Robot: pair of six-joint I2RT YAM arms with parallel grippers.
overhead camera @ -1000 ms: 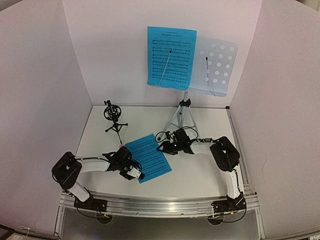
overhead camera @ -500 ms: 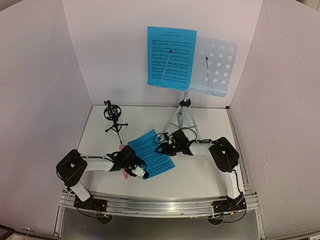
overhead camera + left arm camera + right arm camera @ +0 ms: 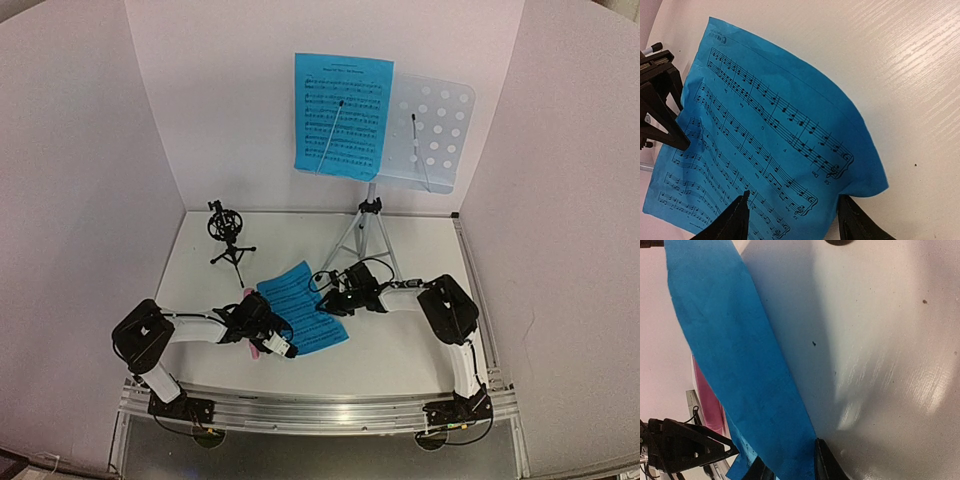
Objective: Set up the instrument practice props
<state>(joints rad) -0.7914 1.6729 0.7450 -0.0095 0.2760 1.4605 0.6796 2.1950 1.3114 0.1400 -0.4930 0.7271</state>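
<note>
The right tool (image 3: pixel 324 298) has slid left and a little nearer across the table, from just beside the loose blue sheet (image 3: pixel 305 318) onto its far right edge. Its jaws, wide a second ago, are still open around that edge. In the right wrist view the paper now runs between the fingertips (image 3: pixel 822 462) and rises off the table. The sheet itself has shifted slightly to the right. The left arm has swung right, carrying the left tool (image 3: pixel 272 340) further over the sheet's near left part. More of the pink microphone (image 3: pixel 257 352) now shows, peeking out on the near side of that tool.
</note>
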